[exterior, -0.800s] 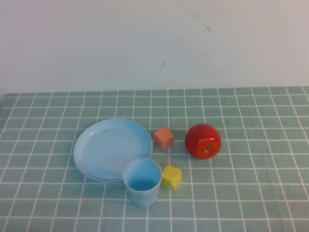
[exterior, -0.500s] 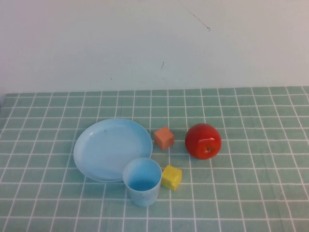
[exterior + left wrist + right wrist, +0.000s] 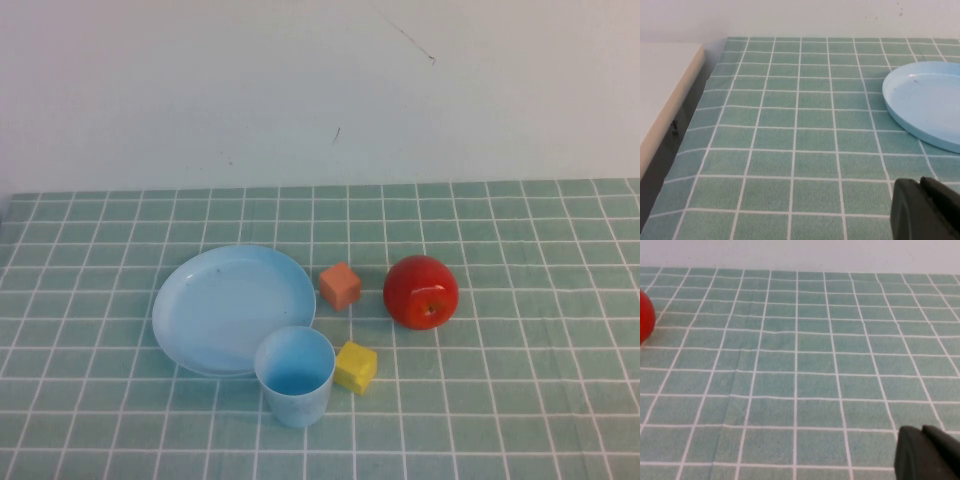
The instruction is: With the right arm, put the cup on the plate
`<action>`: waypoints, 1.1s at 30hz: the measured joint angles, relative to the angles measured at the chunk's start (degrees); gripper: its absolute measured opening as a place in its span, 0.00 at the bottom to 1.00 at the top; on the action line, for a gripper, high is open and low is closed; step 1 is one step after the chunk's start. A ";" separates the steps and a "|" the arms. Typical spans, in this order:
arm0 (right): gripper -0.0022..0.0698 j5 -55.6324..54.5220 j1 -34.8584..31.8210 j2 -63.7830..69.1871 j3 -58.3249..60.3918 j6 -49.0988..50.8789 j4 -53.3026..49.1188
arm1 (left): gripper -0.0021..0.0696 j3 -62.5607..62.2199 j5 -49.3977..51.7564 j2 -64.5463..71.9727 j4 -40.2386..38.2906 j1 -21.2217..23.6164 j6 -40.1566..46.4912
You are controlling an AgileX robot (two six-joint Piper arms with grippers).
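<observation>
While the green tiled worktop [image 3: 520, 400] meets a white wall [image 3: 300, 90], the cup [image 3: 294, 376] stands upright, mouth up, touching the plate [image 3: 225, 305]. Left gripper [image 3: 927, 210] and right gripper [image 3: 927, 454] fingers look clenched, well above the worktop.

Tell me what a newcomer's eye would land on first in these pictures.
The red apple stands out most, right of centre on the green tablecloth. Next comes the plate, with the cup upright at its near edge, an orange cube and a yellow cube beside them. The left gripper and right gripper show only as dark tips well above bare cloth.
</observation>
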 joint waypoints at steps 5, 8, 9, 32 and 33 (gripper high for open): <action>0.03 0.00 0.00 0.00 0.00 0.00 0.00 | 0.03 0.00 0.00 0.00 0.00 0.00 0.00; 0.03 0.00 0.00 0.00 0.00 0.00 0.00 | 0.03 0.00 0.00 0.00 0.00 0.00 0.00; 0.03 0.00 0.00 0.00 0.00 0.00 0.00 | 0.03 0.00 0.00 0.00 0.00 0.00 0.00; 0.03 -24.55 0.00 0.00 0.10 -1.57 0.00 | 0.03 0.00 0.00 0.00 0.00 0.00 -0.03; 0.03 -27.45 0.00 0.00 0.10 -1.81 0.00 | 0.03 0.00 0.00 0.00 0.00 0.00 -0.03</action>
